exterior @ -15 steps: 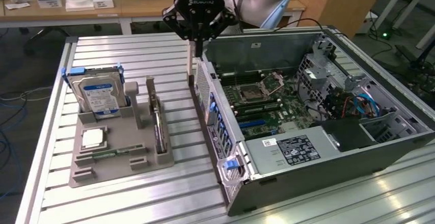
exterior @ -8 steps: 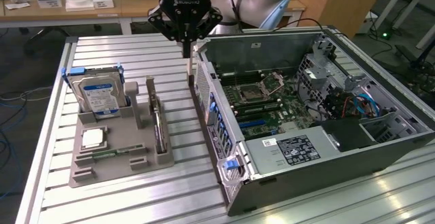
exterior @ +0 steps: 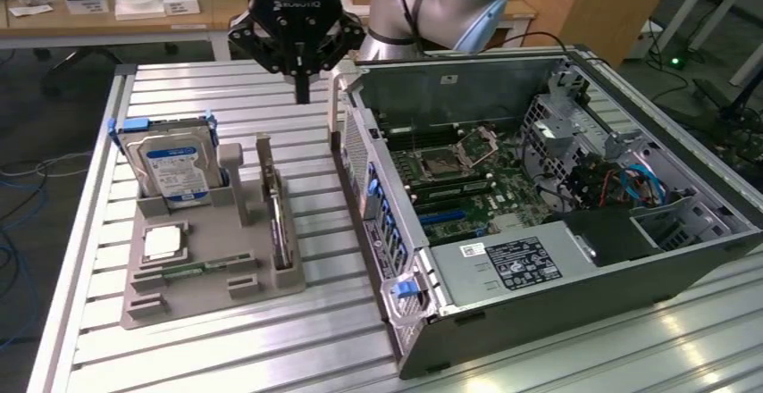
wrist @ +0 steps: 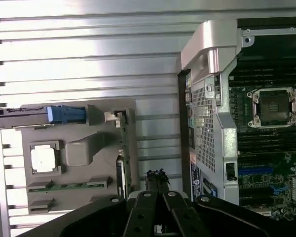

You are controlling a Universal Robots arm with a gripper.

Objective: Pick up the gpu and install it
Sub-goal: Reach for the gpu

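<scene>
Above table between gpu (exterior: 278, 214) and computer case (exterior: 596, 296): gripper (exterior: 303, 94) hovers, fingers pressed together, empty

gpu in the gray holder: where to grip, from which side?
Probably best to grip the gpu by its exposed top edge, coming straight down from above. It stands on edge in the gray holder, faces upright, so a pinch across its thin body fits. The holder's supports flank its lower part, and the computer case stands beside it.
</scene>
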